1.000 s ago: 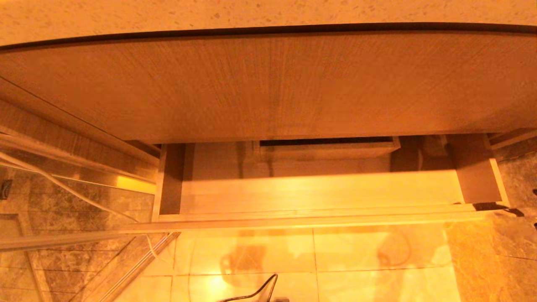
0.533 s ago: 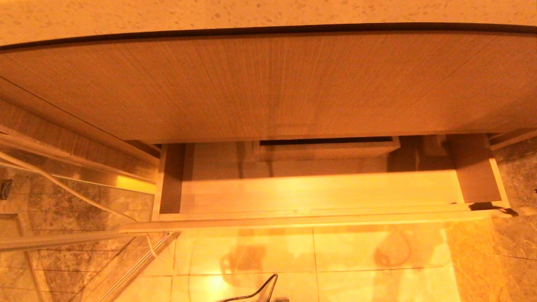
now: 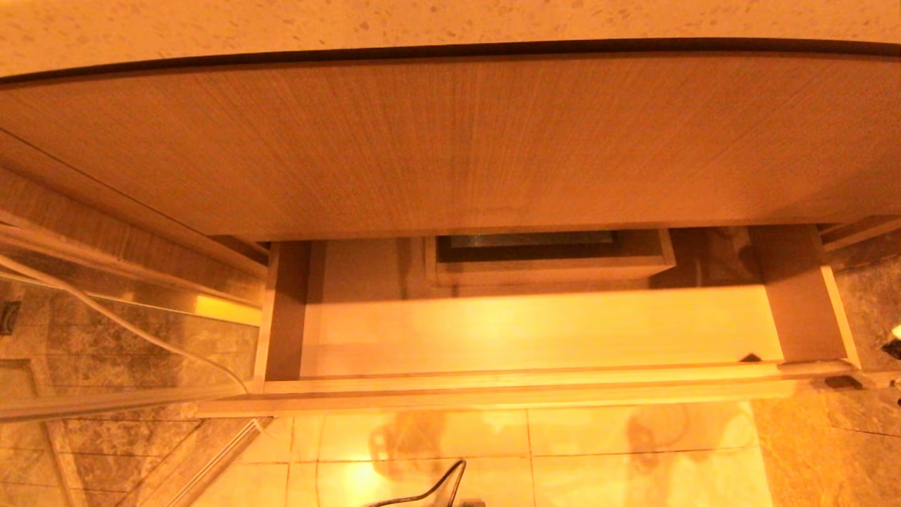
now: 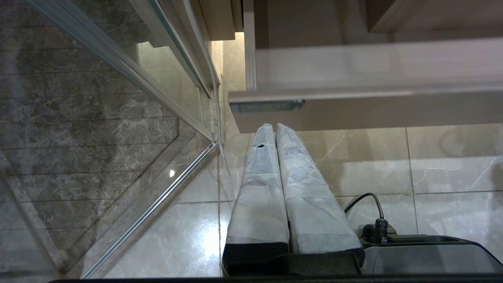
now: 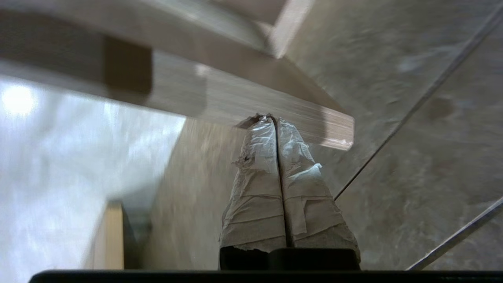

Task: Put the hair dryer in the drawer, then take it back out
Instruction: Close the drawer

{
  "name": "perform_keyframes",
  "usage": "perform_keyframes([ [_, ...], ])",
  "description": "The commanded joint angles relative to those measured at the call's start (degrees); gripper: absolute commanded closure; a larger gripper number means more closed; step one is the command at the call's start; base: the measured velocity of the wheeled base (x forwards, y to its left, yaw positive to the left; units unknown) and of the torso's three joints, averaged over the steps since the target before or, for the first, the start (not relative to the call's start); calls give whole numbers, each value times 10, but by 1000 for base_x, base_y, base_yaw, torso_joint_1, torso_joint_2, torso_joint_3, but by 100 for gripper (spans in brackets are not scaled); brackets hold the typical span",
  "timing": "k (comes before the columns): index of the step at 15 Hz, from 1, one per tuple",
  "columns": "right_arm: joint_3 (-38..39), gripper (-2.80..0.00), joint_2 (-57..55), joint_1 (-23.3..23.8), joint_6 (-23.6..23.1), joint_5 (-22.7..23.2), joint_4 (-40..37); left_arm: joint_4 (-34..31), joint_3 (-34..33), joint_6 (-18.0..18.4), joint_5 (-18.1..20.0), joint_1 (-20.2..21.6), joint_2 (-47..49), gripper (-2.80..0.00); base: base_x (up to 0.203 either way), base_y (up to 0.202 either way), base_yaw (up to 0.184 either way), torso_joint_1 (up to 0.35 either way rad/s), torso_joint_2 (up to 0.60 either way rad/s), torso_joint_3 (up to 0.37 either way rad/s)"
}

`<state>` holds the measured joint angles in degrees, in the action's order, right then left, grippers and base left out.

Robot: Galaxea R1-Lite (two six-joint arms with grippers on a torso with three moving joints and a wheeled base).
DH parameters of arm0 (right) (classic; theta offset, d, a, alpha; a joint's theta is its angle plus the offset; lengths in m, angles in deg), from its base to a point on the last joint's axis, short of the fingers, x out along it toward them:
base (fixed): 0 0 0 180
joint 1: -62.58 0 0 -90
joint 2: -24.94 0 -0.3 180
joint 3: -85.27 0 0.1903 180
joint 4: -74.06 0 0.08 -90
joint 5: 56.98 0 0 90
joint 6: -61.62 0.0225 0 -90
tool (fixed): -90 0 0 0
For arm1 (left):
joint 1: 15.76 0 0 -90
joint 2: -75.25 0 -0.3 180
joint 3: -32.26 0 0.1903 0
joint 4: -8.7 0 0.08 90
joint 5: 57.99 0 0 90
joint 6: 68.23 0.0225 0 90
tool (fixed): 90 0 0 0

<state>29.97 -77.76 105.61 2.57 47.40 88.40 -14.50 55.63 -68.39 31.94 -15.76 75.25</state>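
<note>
Nearest the robot, the glossy pale marble floor tiles (image 3: 619, 458) run under everything, and a thin black cable (image 3: 429, 489) loops at the near edge of the head view. To the left stands a clear glass shower screen with a metal frame (image 3: 105, 401), a white cord (image 3: 127, 327) trailing across it; darker veined stone (image 3: 816, 451) covers the floor to the right.

The left gripper (image 4: 274, 126) hangs parked low above the floor in its wrist view, its two tape-wrapped fingers (image 4: 259, 184) pressed together and gripping nothing, their tips just short of the drawer's left front corner.

The right gripper (image 5: 271, 117) also has its wrapped fingers (image 5: 259, 173) pressed together, empty, with the tips right at the underside of the drawer front near its right end; whether they touch the wood cannot be told. In the head view only a dark bit shows at that corner.

The wide shallow light wood-grain drawer (image 3: 535, 386) stands pulled out, its long axis running left to right across the view, its flat front facing the robot. Its pale floor lies bare, and a rectangular boxed cut-out (image 3: 549, 259) sits at mid-back. No view shows the hair dryer.

Above and beyond, the taller wood-grain panel (image 3: 450, 141) overhangs the back of the drawer, and over that lies the speckled stone countertop (image 3: 450, 21).
</note>
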Motion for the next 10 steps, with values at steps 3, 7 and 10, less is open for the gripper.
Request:
perform_keyframes([
  [3, 39, 0, 23, 18, -78, -42, -13, 0, 0, 0, 0, 0, 0, 0, 0, 0, 0, 0, 0, 0],
  [7, 54, 0, 29, 22, -109, -173, -113, 0, 0, 0, 0, 0, 0, 0, 0, 0, 0, 0, 0, 0],
  [10, 50, 0, 9, 21, -109, -220, -150, 0, 0, 0, 0, 0, 0, 0, 0, 0, 0, 0, 0, 0],
])
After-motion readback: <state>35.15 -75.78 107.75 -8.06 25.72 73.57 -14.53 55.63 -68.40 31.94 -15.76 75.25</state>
